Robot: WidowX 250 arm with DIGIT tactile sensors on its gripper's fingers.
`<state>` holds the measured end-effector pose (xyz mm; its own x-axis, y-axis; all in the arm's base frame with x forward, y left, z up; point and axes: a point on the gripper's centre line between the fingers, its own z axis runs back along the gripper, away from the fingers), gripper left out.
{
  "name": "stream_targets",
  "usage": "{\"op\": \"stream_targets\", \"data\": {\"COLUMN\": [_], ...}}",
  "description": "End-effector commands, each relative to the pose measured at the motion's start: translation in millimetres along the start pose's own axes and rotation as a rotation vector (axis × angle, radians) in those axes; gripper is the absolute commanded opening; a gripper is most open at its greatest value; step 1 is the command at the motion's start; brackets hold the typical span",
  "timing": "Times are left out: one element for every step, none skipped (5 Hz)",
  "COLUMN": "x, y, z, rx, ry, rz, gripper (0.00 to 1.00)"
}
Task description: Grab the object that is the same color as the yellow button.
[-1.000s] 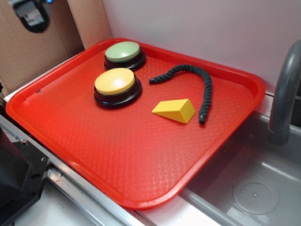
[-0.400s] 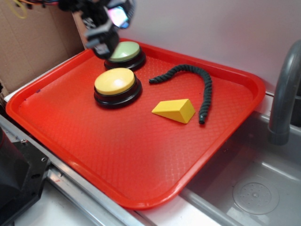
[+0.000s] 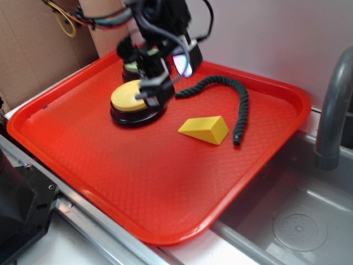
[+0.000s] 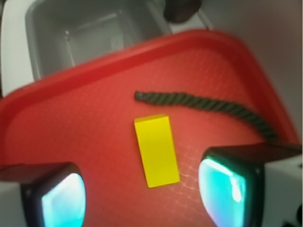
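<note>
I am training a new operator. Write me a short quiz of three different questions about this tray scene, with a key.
1. True or false: the gripper already holds the yellow wedge.
2. What lies just beyond the wedge on the red tray? A) dark rope B) spoon C) cup
3. Fill in: in the exterior view the arm hangs over the ____ button.

Key: 1 false, the jaws are open; 2 A; 3 yellow.

Bright, even light; the tool (image 3: 160,83) is motion-blurred; the wrist view is soft.
</note>
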<state>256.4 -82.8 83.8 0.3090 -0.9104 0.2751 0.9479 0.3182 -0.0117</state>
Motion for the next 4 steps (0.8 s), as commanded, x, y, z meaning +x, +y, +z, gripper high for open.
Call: {"op": "stream_targets", "data": {"x": [22.0,22.6,24.2,24.7], "y": [9.1,12.1,12.5,10.7], "z": [-26.7,-39.5,-52.6,-58.4], "rx": [0.013,-0.003,-0.025,-0.028], "ry": [-0.022,-0.006,0.008,0.013], "rz": [-0.068,-0.063,-0.060,-0.064], "gripper": [1.00,1.00,1.00,1.00]}}
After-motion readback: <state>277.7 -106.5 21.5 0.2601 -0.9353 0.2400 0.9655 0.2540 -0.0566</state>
